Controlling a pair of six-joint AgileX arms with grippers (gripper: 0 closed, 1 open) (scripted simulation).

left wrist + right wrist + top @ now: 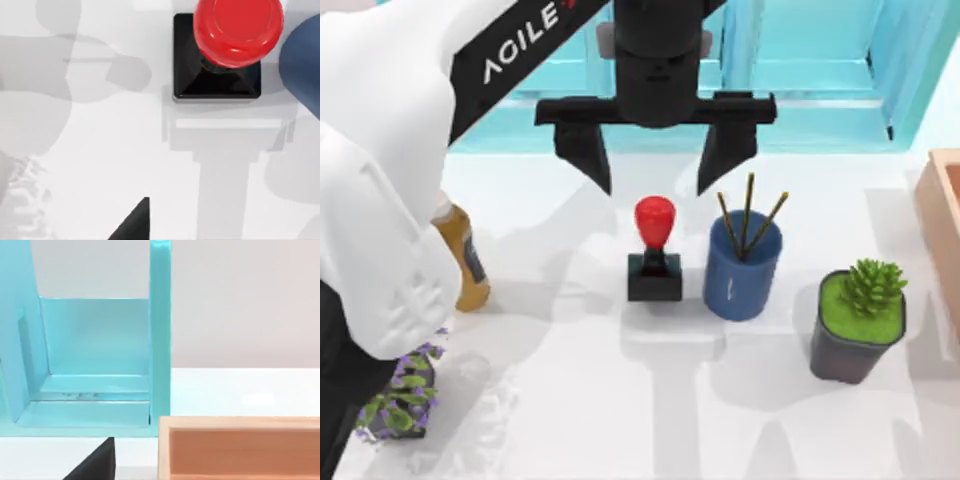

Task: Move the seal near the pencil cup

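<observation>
Red-knobbed seal (655, 250) stood on the bench below the left gripper (655, 165), its fingers apart, just beside the pencil cup (742, 265); looked released, placement seemingly done; next, probably lift clear without knocking it

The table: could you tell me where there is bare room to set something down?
The widest bare patch of the table runs along the front, below the seal and pencil cup. Another lies between the amber bottle and the seal. Crowded: the seal-to-cup gap under the open left gripper, and beside the succulent pot.
</observation>
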